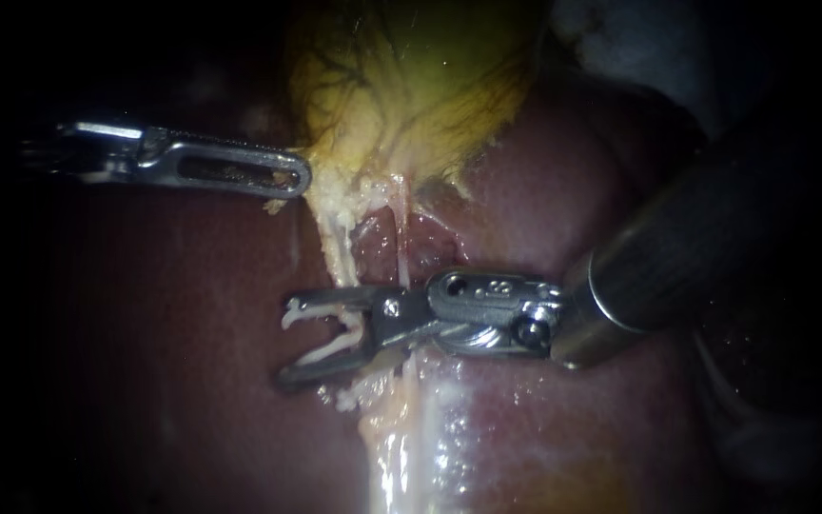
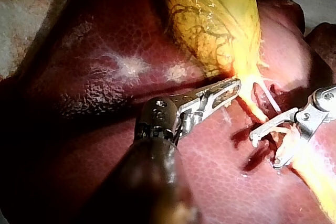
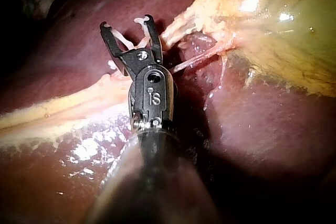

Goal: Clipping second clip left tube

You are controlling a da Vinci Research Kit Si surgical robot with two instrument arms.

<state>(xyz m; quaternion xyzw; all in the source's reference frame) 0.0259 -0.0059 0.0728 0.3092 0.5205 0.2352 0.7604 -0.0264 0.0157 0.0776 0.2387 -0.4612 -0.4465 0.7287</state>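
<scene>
The yellow-green gallbladder (image 1: 411, 86) lies on the dark red liver (image 1: 192, 333). Two pale tubes run down from its neck: the left tube (image 1: 340, 252) and a thinner right tube (image 1: 401, 238). My left instrument (image 1: 302, 178) comes in level, its slotted jaws shut on tissue at the gallbladder's neck (image 2: 236, 84). My right instrument (image 1: 285, 345) lies across the tubes with its jaws open. Pale strips that look like a clip line their inner faces, and the left tube's lower part passes between the jaws (image 3: 127, 23) near their base.
A wet, pale yellow band of tissue (image 1: 401, 447) runs on below the right instrument. The right instrument's thick dark shaft (image 1: 677, 247) fills the right side. The liver's surface surrounds the working spot.
</scene>
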